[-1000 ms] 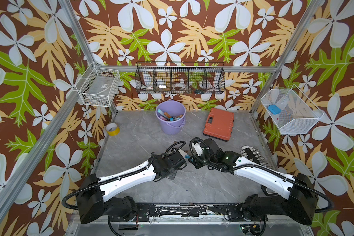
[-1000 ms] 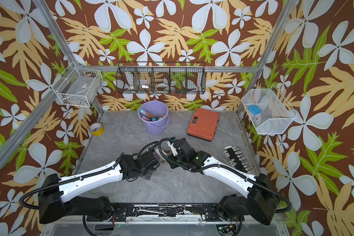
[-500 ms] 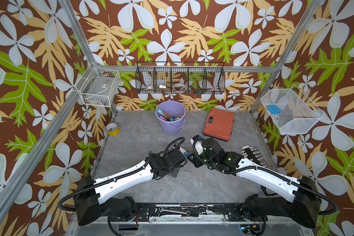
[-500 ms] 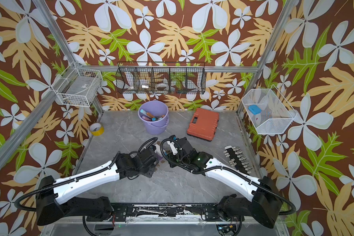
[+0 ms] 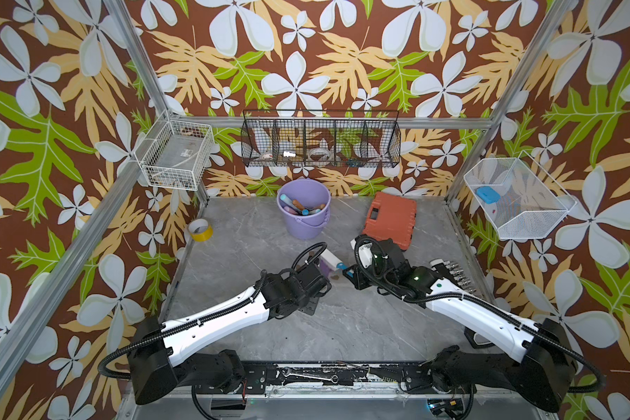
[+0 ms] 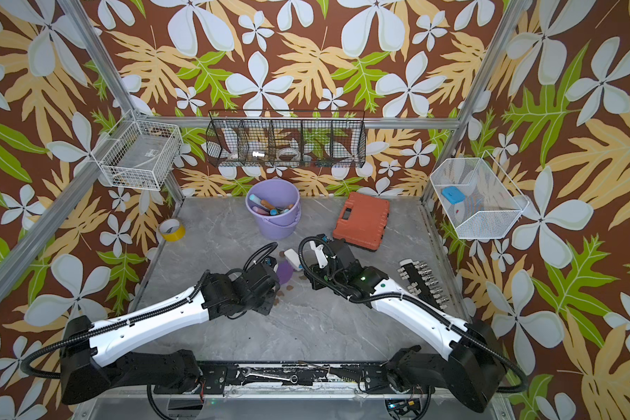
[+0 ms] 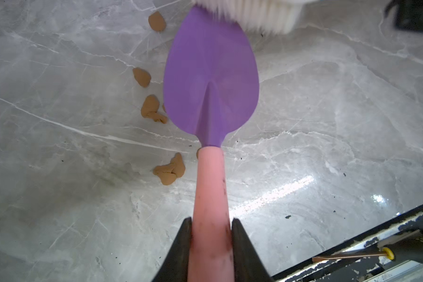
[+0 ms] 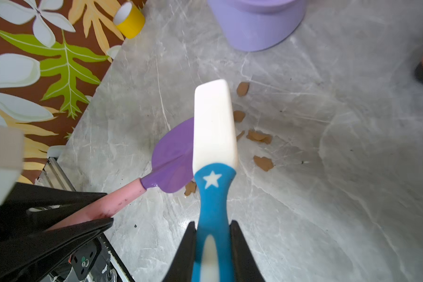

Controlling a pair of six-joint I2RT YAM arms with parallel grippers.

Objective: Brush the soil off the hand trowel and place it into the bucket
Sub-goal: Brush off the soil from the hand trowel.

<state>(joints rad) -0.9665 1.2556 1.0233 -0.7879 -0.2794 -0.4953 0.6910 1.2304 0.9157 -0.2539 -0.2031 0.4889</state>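
1. The left claw is shut tight on the pink handle of the trowel. The purple blade reaches out over the table. In both top views the trowel sits near the centre of the frame.
2. The right claw is closed on the blue handle of a brush. Its white head lies across the blade, and the bristles meet the blade's tip.
3. The soil lies as brown blobs on the table, beside the blade and partly under its edge. The blade face that shows is clean, so the brushing looks about done.
4. The bucket stands at the upper middle of the frame, well apart from the trowel, with other tools inside.
5. The trowel looks like light, stiff plastic. Its smooth blade is probably slippery and a poor place to grip.
6. The handle is the place to hold. The present grip around its middle leaves the blade free to go in first.
7. The tools crowding the bucket may stop the blade short, and a light bucket could tip if it is nudged.
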